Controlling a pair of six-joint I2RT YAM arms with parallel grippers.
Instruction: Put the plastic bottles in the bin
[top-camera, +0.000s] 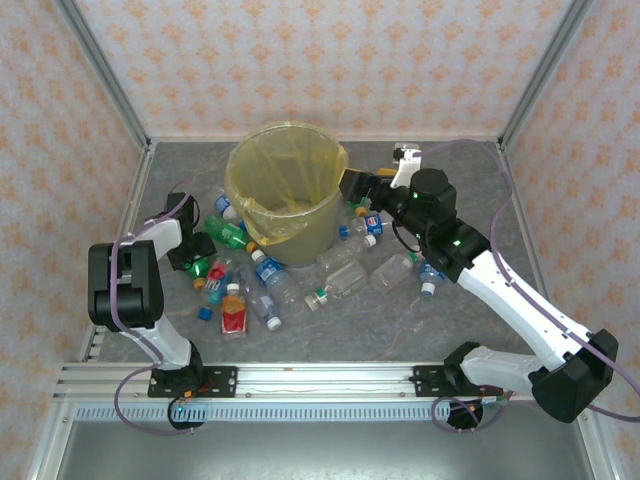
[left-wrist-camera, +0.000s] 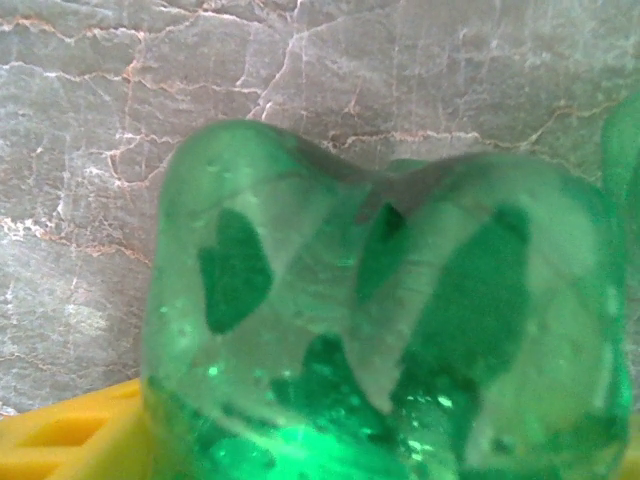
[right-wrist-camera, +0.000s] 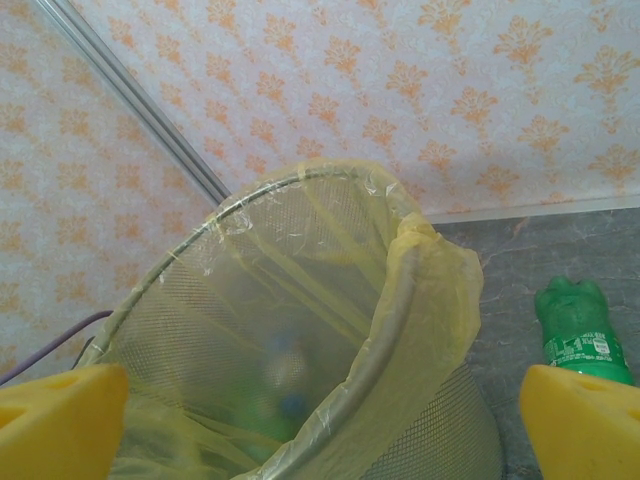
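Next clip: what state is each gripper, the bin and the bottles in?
left gripper: at the base of a green bottle, grip unconfirmed.
right gripper: open, empty, facing the bin.
bin: upright, bag-lined, far from full.
loose bottles: lying on the table around the bin.

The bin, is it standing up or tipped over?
Standing up. The bin has its round open mouth facing upward, with bottles lying around its base.
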